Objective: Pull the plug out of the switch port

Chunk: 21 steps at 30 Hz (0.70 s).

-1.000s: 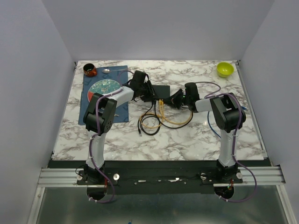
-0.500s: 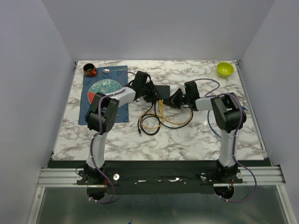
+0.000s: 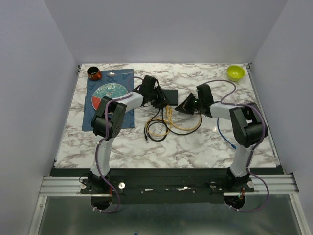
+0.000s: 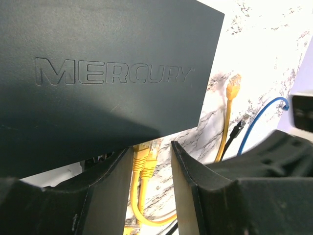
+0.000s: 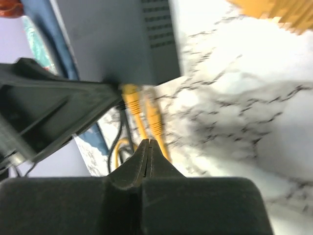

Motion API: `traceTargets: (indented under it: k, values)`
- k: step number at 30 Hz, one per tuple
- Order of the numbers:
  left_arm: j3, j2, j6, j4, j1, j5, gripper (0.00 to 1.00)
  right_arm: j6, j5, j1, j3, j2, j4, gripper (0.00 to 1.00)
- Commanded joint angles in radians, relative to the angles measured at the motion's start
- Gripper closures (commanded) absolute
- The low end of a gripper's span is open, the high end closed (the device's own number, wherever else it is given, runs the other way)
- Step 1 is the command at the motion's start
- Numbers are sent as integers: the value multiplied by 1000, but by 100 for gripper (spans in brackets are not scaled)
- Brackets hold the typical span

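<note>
Moved: the right gripper (image 5: 148, 147) has closed fully, its fingers pressed together on nothing, and its elbow has swung outward.
Flat matte-black rectangular switch (image 3: 172, 95), embossed MERCURY: mid-table, towards the back.
Two yellow moulded plugs (image 4: 145, 155): one at its near edge, the other out of its port, just in front.
Left gripper (image 4: 149, 148): half open, fingertips at that edge, straddling both plugs, not closed on them.
White grey-veined marble table (image 3: 195, 142); dark blue mat (image 3: 90, 117); pale grey walls.
Sockets hidden; right wrist view blurred.
</note>
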Motion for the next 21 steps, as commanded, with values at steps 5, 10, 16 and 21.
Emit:
traceTargets:
  k: [5,10,16,21]
  values:
    - [-7,-31,-14,33,1,11,52,-215,75,18,131,-44,-279,63]
    - [-42,-54,-20,31,1,-5,51,-339,151,72,162,-36,-382,55]
    - [-74,-85,-26,1,2,-57,49,-427,236,136,237,0,-464,54]
    - [-90,-103,-26,-10,13,-64,49,-441,277,153,257,33,-476,54]
